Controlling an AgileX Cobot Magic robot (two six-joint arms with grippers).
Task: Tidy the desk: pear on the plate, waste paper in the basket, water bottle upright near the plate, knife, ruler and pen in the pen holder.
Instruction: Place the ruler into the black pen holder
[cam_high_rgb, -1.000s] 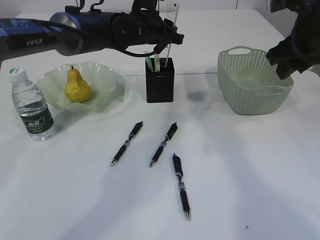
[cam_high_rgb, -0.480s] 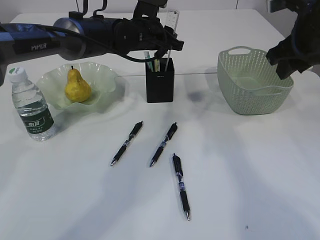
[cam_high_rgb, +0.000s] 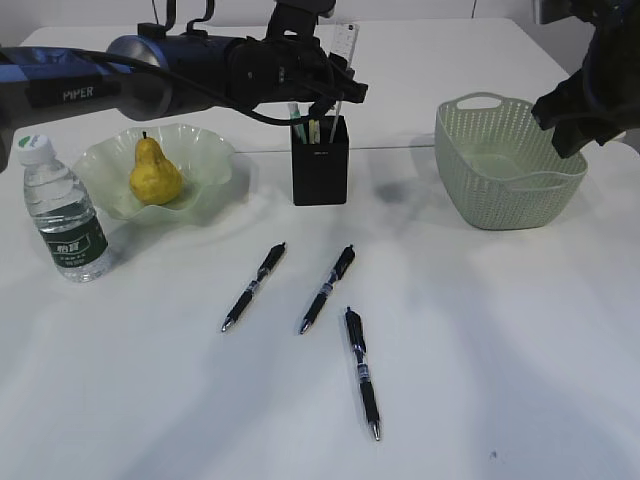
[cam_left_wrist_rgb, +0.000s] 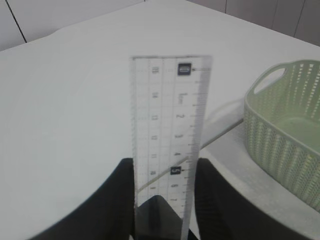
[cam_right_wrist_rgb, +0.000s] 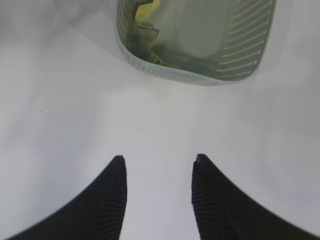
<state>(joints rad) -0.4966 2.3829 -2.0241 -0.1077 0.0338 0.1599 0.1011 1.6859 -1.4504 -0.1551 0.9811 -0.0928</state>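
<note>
Tool (cam_left_wrist_rgb: 164, 200) on ruler (cam_left_wrist_rgb: 169, 135), arm marked "PIPER"

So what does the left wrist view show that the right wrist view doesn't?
Only the left wrist view shows the ruler, upright and clamped between the left gripper fingers, its scale readable. Only the right wrist view shows the right gripper, open with nothing between its fingers, and the yellow waste paper lying inside the basket. Both show the sage-green basket and the white desk.
</note>
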